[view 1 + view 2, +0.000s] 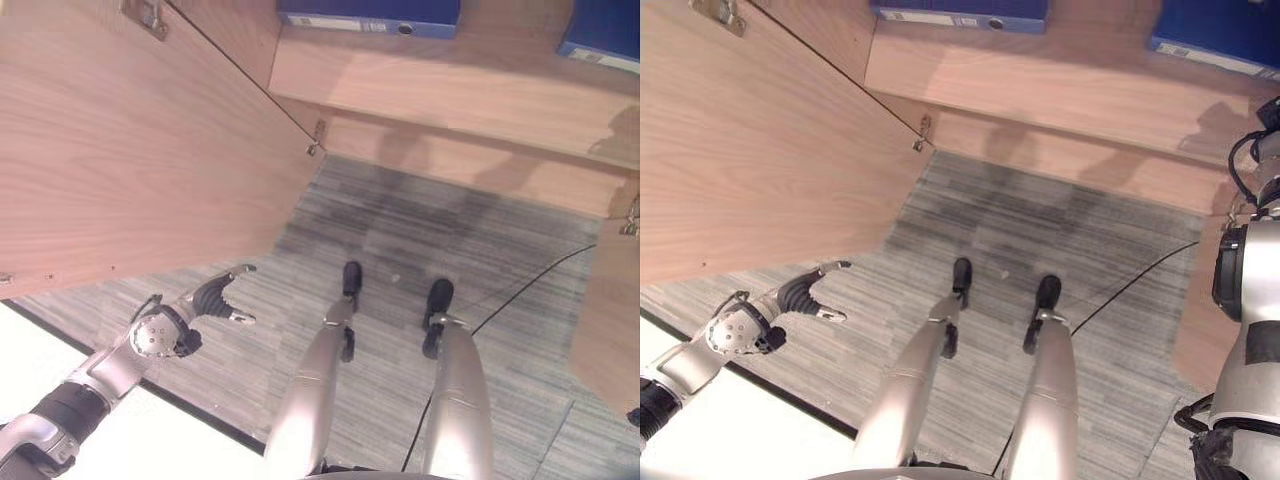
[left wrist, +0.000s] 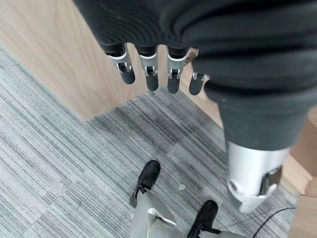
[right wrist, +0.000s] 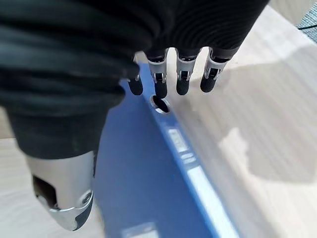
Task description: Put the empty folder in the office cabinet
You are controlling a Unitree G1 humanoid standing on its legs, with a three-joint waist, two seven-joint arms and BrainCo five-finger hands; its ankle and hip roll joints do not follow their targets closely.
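My left hand (image 1: 215,297) hangs low at my left side over the grey striped carpet (image 1: 420,230), fingers (image 2: 150,74) straight and apart from the thumb (image 2: 252,173), holding nothing. Just past it stands the open cabinet door (image 1: 130,150), pale wood, with a hinge (image 1: 316,138) at its far lower corner.

My right hand (image 3: 74,99) is raised at my right, over the cabinet shelf. Its fingers (image 3: 181,77) hang loosely straight above a blue folder (image 3: 148,173) that lies flat on the pale wooden shelf (image 3: 247,124), their dark tips near the round hole in its spine; I cannot tell whether they touch it. The thumb (image 3: 64,193) stands apart, nothing clasped.

A second blue folder (image 1: 370,15) lies further left on the same shelf (image 1: 440,90).
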